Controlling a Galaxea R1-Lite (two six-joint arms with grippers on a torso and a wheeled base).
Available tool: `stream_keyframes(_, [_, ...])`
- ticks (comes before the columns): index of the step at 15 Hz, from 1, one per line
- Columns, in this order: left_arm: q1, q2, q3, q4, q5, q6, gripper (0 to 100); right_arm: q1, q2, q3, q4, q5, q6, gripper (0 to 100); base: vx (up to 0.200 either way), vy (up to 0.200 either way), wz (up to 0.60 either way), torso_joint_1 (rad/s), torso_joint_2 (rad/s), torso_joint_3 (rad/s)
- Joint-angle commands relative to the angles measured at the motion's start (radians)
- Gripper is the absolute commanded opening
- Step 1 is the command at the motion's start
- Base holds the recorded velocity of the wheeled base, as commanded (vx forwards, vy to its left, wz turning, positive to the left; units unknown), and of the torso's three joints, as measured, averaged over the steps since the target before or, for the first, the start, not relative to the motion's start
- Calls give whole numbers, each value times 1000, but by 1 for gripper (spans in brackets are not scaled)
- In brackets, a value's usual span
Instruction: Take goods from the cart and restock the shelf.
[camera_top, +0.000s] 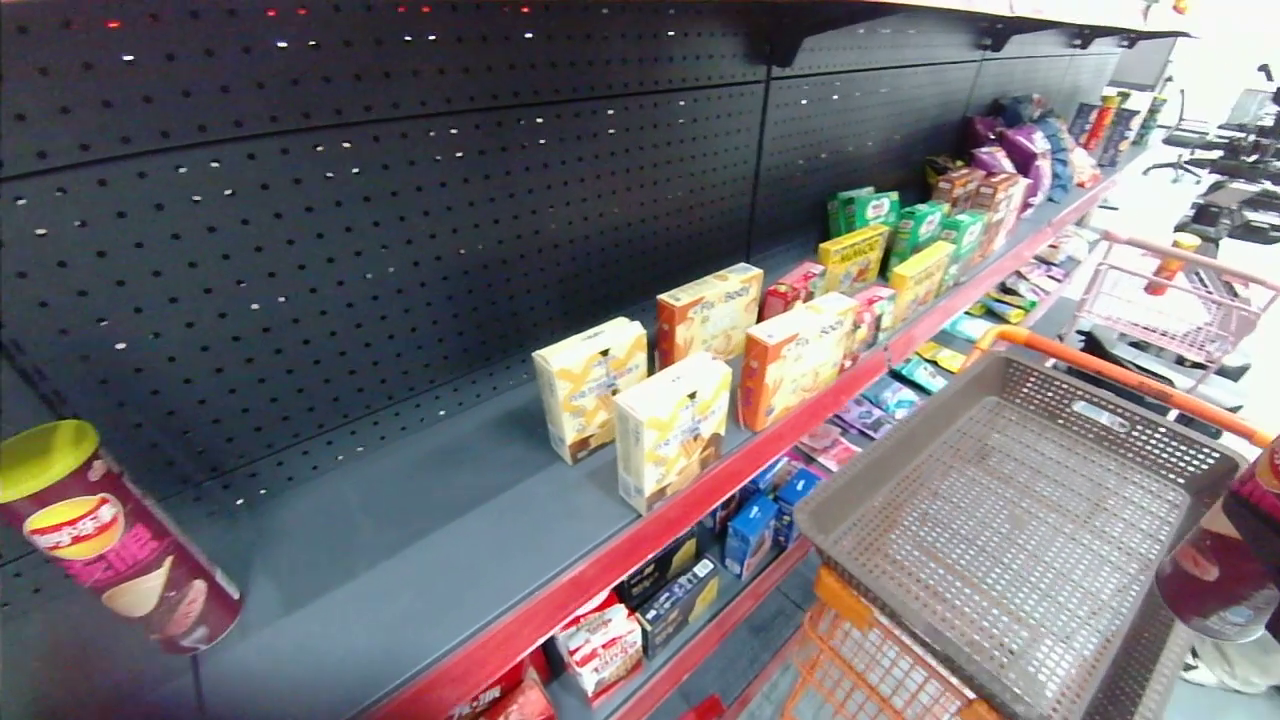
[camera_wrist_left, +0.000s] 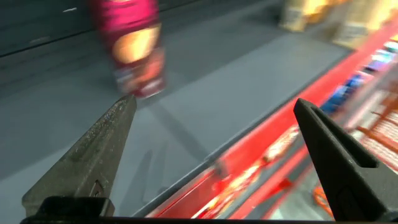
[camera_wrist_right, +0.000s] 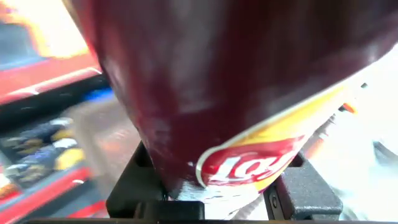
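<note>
My left gripper (camera_wrist_left: 214, 106) is open, its tapered metal fingers spread wide and clear of the shelved can (camera_top: 110, 535). That can stands on its own base at the lower left of the head view, on the flat grey shelf (camera_top: 400, 520), and I judge it placed. My right gripper (camera_wrist_right: 224, 190) clamps the second can (camera_top: 1225, 560) at the right edge, beside the perforated brown plastic cart basket (camera_top: 1010, 520), ready for shelving. Both cans are smooth, glossy, rigid cylinders, so a centred grip is needed.
</note>
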Motion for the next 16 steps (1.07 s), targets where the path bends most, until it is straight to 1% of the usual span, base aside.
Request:
stream_keyframes(1, [0,1,0,0,-1,0,100,6,5,-3,0,1,-1,0,0,0,600,12,2,2])
stream_keyframes(6, [0,1,0,0,-1,0,100,9,-8,-4,20,4,-2,0,0,0,600,3,0,1])
stream_keyframes(8, [0,1,0,0,1,0,100,6,-71,-24,78,22,-1,0,0,0,0,0,0,0])
stream_keyframes(10, [0,1,0,0,1,0,100,22,-127,-83,155,108,1,0,0,0,0,0,0,0])
stream_keyframes(11, [0,1,0,0,1,0,100,32,-132,-107,176,121,2,0,0,0,0,0,0,0])
stream_keyframes(12, [0,1,2,0,1,0,100,85,-138,-202,283,188,28,0,0,0,0,0,0,0])
stream_keyframes(13, [0,1,0,0,1,0,100,128,-138,-273,383,256,57,0,0,0,0,0,0,0])
stream_keyframes(14, [0,1,0,0,1,0,100,162,-127,-322,454,308,67,0,0,0,0,0,0,0])
stream_keyframes(15, [0,1,0,0,1,0,100,184,-107,-346,457,326,68,0,0,0,0,0,0,0])
stream_keyframes(16, [0,1,0,0,1,0,100,223,-54,-365,458,312,68,0,0,0,0,0,0,0])
